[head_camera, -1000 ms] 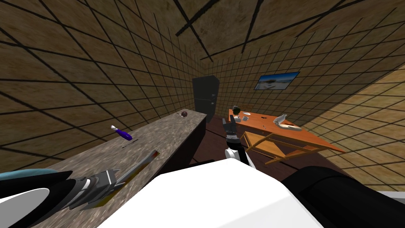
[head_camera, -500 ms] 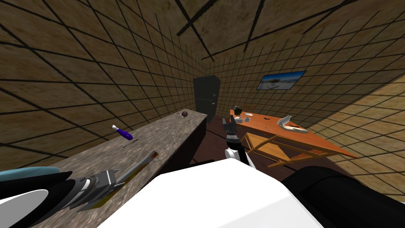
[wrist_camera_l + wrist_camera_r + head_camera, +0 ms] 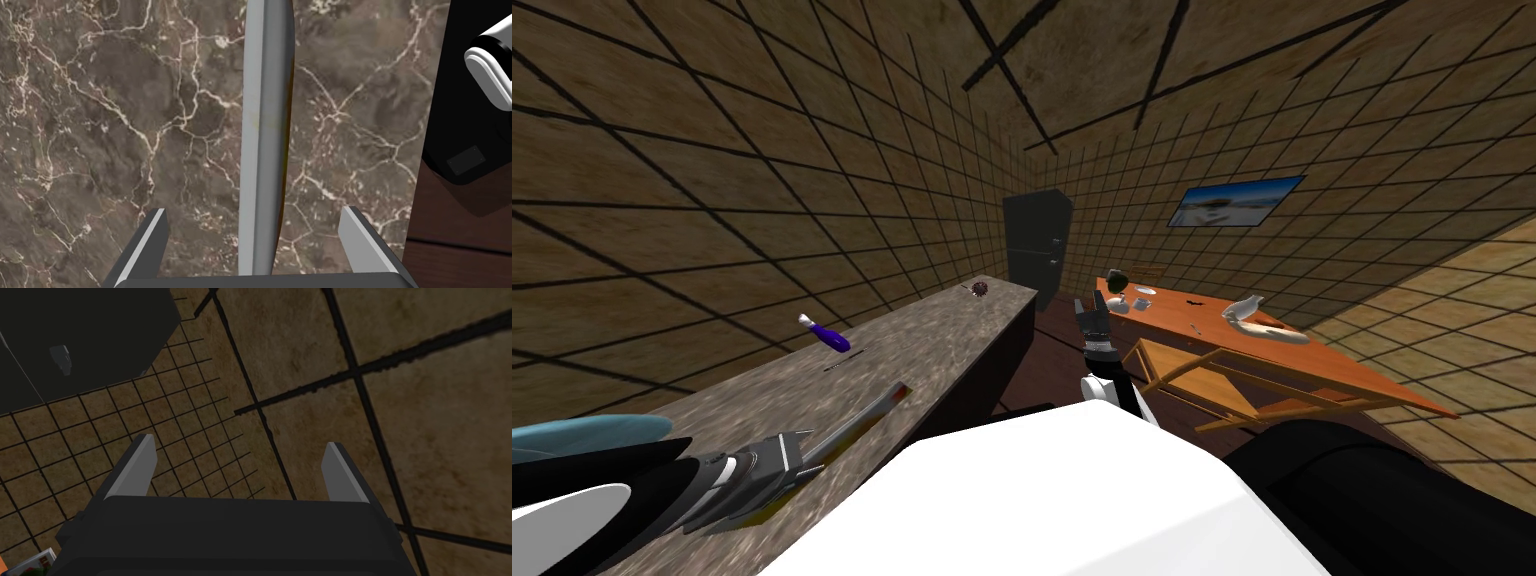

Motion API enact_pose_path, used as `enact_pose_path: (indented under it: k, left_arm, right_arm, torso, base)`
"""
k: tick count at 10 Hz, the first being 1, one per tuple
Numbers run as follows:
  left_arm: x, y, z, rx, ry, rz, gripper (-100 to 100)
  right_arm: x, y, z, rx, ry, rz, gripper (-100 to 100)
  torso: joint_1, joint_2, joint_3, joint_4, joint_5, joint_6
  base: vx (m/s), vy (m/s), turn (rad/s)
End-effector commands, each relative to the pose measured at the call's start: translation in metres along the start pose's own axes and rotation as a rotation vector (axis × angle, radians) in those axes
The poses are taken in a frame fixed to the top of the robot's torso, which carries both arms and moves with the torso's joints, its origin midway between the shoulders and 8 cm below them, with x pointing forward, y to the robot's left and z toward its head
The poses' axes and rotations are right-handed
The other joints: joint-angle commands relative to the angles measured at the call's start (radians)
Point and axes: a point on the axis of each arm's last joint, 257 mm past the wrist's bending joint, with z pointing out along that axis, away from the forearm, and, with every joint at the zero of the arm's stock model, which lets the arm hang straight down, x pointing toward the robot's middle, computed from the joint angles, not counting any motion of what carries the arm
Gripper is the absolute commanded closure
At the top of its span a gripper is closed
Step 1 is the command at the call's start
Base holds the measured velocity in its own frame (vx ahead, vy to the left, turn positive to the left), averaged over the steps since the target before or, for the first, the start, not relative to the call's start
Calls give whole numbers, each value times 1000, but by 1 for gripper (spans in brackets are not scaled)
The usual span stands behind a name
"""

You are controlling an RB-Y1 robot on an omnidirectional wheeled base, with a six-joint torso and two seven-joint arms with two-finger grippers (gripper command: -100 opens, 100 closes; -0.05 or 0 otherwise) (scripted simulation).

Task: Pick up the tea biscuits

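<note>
The tea biscuits [image 3: 864,417] are a long, thin grey pack with a yellow and red edge. The pack lies flat on the brown marble counter [image 3: 932,340], close to its near end. My left gripper [image 3: 796,457] is low over the counter at the pack's near end. In the left wrist view the pack [image 3: 265,125] runs straight out between the fingers of my left gripper [image 3: 256,222], which is open and does not touch the pack's sides. My right gripper [image 3: 1094,310] is raised in front of my chest, over the floor between counter and table. The right wrist view shows my right gripper [image 3: 239,455] open with nothing in it.
Farther along the counter lie a purple bottle [image 3: 830,340] and a small dark spiky thing [image 3: 979,288]. To the right stands an orange table [image 3: 1312,372] with small items and crossed wooden legs beneath it. A dark cabinet [image 3: 1037,250] stands in the far corner.
My head view has swung slightly, so the table and wall picture sit farther right. The left gripper is still at the pack's near end. The right arm has not moved.
</note>
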Motion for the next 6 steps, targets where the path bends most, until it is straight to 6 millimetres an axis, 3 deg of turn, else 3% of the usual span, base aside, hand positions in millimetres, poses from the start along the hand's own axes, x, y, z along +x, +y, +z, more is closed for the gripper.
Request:
enact_pose_path:
  k: [1, 2, 3, 6]
  left_arm:
    - [3, -5, 1, 14, 14, 1, -100]
    - [0, -2, 1, 6, 6, 1, -100]
    - [1, -3, 1, 9, 9, 1, 100]
    - [1, -3, 1, 9, 9, 2, 100]
  right_arm:
    - [0, 0, 0, 0, 0, 0, 0]
    - [0, 0, 0, 0, 0, 0, 0]
    - [0, 0, 0, 0, 0, 0, 0]
    - [0, 0, 0, 0, 0, 0, 0]
  torso:
    - [0, 0, 0, 0, 0, 0]
    - [0, 0, 0, 0, 0, 0]
    - [1, 1, 0, 0, 0, 0]
    - [2, 1, 1, 0, 1, 0]
  base:
    - [26, -20, 33]
    - [9, -7, 2]
    - [0, 0, 0]
    - [0, 0, 0]
